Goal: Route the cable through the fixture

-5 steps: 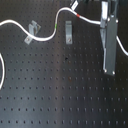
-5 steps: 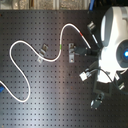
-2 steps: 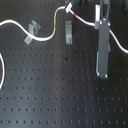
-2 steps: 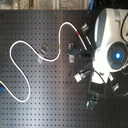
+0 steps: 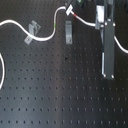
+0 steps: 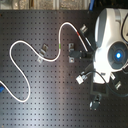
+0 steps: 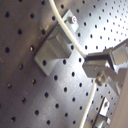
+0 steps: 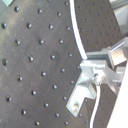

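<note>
Starting at the first exterior view's left, you see the cable point(image 5: 15, 23) sweep in as a white curve over the black perforated table point(image 5: 50, 95), pass by a small grey clip point(image 5: 33, 31), carry its green band point(image 5: 54, 26), then rise over a grey upright fixture point(image 5: 68, 33) near its red mark point(image 5: 75, 17). Farther right, the arm point(image 5: 108, 50) stands almost vertical over the board, its dark lower end close to the surface. In the second exterior view the white arm body point(image 6: 111, 45) fills the second exterior view's right. In the first wrist view the gripper point(image 7: 102, 62) has the cord running at its metal fingers; you cannot tell whether they pinch it.
</note>
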Motion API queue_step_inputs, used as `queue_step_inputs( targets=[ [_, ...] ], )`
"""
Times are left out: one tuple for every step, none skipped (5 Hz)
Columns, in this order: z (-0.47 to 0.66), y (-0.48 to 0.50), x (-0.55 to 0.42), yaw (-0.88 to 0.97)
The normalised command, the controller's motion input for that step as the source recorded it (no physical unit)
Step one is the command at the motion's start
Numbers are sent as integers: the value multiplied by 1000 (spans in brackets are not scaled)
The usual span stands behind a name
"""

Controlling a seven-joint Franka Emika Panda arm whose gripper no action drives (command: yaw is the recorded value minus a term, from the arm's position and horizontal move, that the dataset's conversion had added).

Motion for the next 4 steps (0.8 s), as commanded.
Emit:
queue_step_inputs(
  targets=[
    [261, 15, -127, -103],
    [344, 108, -178, -46],
    [410, 151, -175, -29],
    [249, 12, -104, -40]
  ],
)
